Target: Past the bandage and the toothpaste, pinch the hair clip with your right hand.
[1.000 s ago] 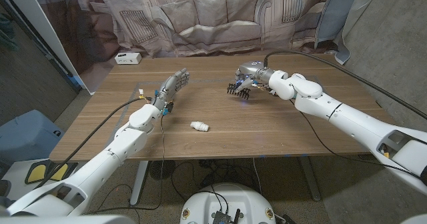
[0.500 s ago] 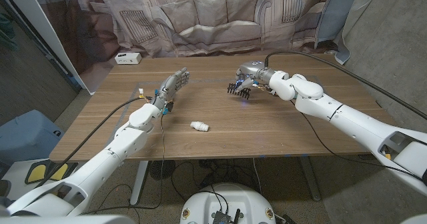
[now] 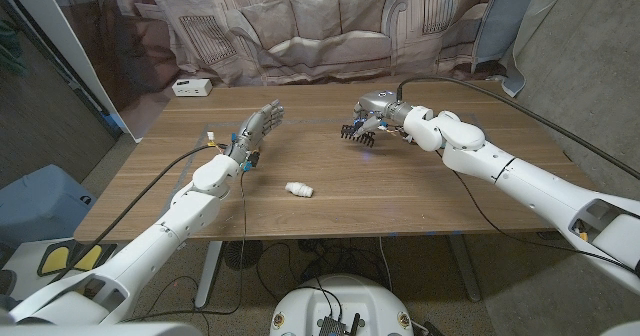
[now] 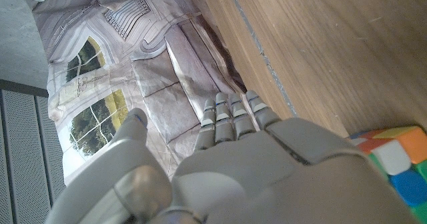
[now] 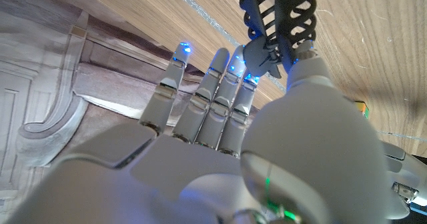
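Observation:
The black toothed hair clip (image 3: 354,130) is pinched in my right hand (image 3: 378,110) over the far middle of the table. In the right wrist view the clip (image 5: 277,14) sticks out past my right hand (image 5: 220,137), and the thumb (image 5: 312,74) presses its hinge end against the fingers. A small white bandage roll (image 3: 298,189) lies on the table's near middle, well short of the clip. My left hand (image 3: 257,129) is raised over the table's left half with its fingers straight and close together and nothing in them; its back (image 4: 260,164) fills the left wrist view.
A colourful cube (image 3: 247,160) (image 4: 395,161) sits by my left wrist. A white box (image 3: 190,87) stands at the table's far left corner. A printed curtain (image 3: 310,26) hangs behind the far edge.
My right hand has held the hair clip almost still. The left hand and the white roll have stayed where they were.

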